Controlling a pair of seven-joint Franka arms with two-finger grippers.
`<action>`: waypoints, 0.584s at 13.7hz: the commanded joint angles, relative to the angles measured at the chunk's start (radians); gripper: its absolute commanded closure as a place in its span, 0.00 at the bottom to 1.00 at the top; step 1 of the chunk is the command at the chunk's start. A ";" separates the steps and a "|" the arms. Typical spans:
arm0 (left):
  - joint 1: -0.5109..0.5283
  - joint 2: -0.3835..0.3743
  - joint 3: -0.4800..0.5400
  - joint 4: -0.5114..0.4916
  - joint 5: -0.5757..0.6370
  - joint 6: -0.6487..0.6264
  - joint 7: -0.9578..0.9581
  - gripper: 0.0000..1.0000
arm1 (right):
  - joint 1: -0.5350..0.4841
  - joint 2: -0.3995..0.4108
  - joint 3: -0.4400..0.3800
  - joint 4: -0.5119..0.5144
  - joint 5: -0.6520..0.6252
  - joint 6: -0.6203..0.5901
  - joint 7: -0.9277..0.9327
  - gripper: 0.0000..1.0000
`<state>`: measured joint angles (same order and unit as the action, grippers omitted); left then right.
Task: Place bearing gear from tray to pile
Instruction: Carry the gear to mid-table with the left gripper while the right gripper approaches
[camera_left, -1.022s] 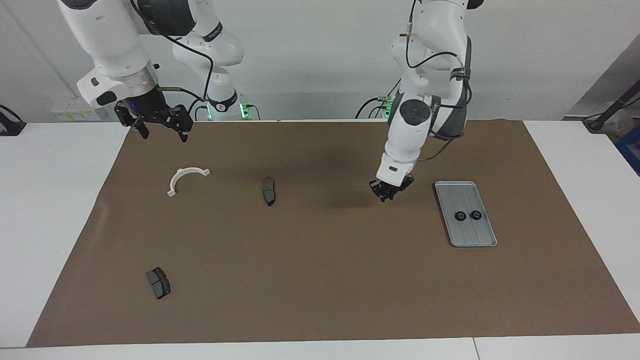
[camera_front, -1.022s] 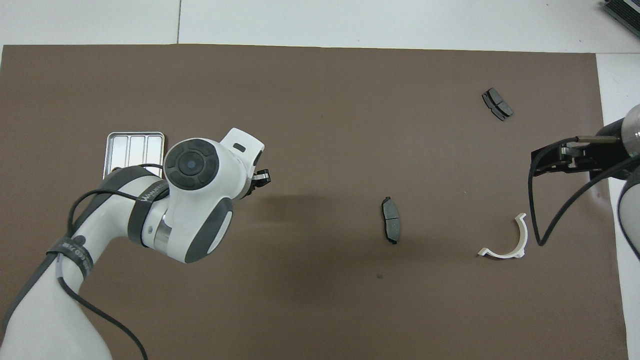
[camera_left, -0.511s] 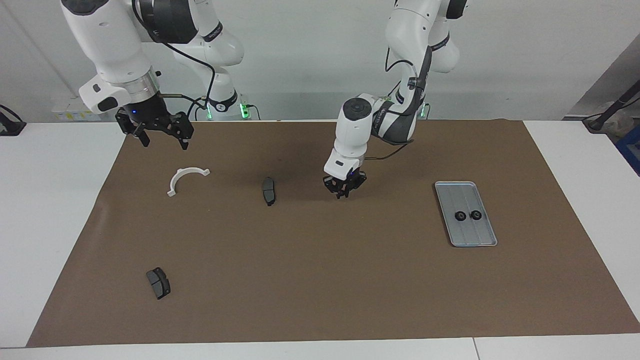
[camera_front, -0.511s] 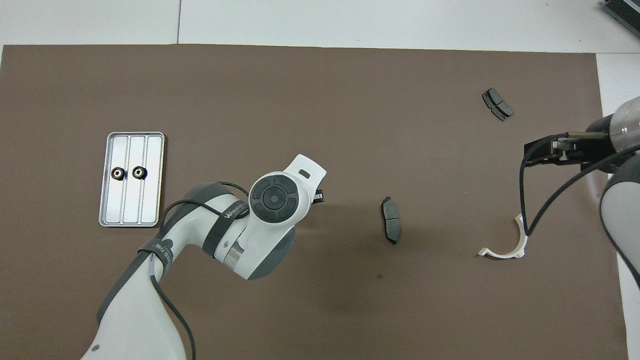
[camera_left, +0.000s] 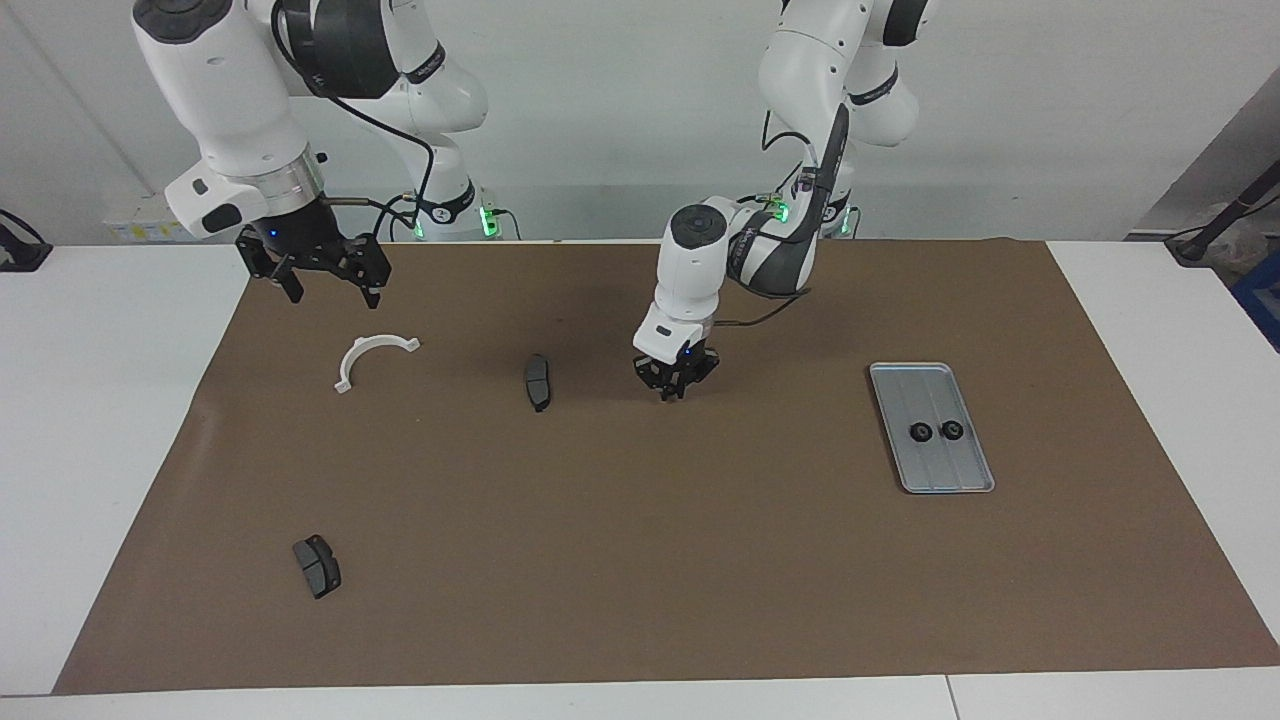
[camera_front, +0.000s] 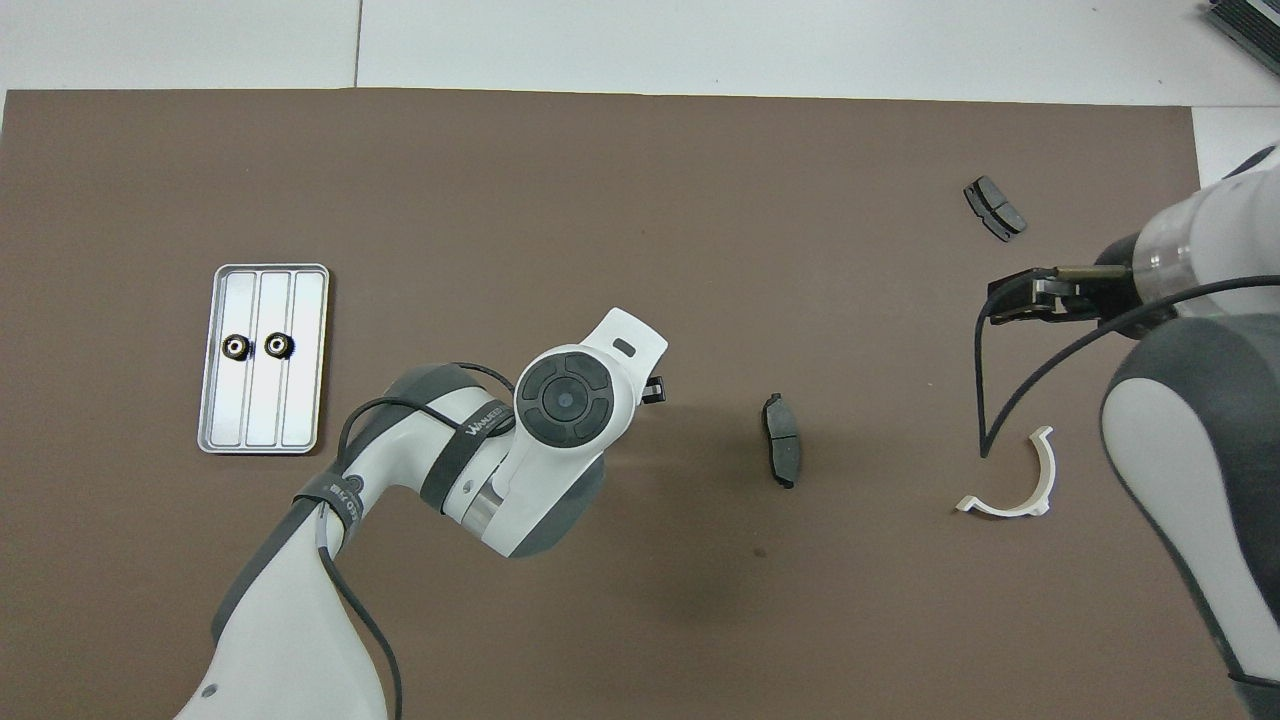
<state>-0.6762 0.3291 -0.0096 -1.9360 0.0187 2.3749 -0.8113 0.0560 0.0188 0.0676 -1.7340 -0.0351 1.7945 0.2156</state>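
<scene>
The silver tray (camera_left: 905, 375) lies toward the left arm's end of the brown mat, with two black bearing gears (camera_left: 919, 432) (camera_left: 952, 431) on it; the tray (camera_front: 300, 300) and gears (camera_front: 236, 347) also show in the overhead view. My left gripper (camera_left: 672, 390) hangs low over the mat's middle, beside a dark brake pad (camera_left: 538, 381); whether it holds anything is hidden. In the overhead view only its tip (camera_front: 652, 388) shows. My right gripper (camera_left: 330, 285) is open and empty, raised above the white half-ring bracket (camera_left: 346, 372).
A second brake pad (camera_left: 317, 565) lies farther from the robots at the right arm's end. In the overhead view the nearer pad (camera_front: 782, 440), the bracket (camera_front: 1000, 508) and the second pad (camera_front: 995, 208) are spread apart. The brown mat (camera_left: 640, 560) covers the white table.
My left gripper has travelled from beside the tray toward the right arm's end, stopping near the middle brake pad. My right gripper has drifted slightly toward the mat's middle.
</scene>
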 joint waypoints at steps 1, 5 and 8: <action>0.024 -0.019 0.029 0.064 0.003 -0.119 -0.005 0.22 | 0.044 0.042 0.003 -0.010 0.010 0.064 0.062 0.00; 0.232 -0.054 0.030 0.097 0.014 -0.216 0.146 0.24 | 0.142 0.131 0.003 -0.004 0.015 0.147 0.192 0.00; 0.381 -0.056 0.029 0.089 0.014 -0.233 0.363 0.24 | 0.232 0.199 0.003 0.005 0.017 0.224 0.307 0.00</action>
<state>-0.3626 0.2857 0.0320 -1.8334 0.0225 2.1615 -0.5498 0.2437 0.1805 0.0709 -1.7419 -0.0282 1.9806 0.4554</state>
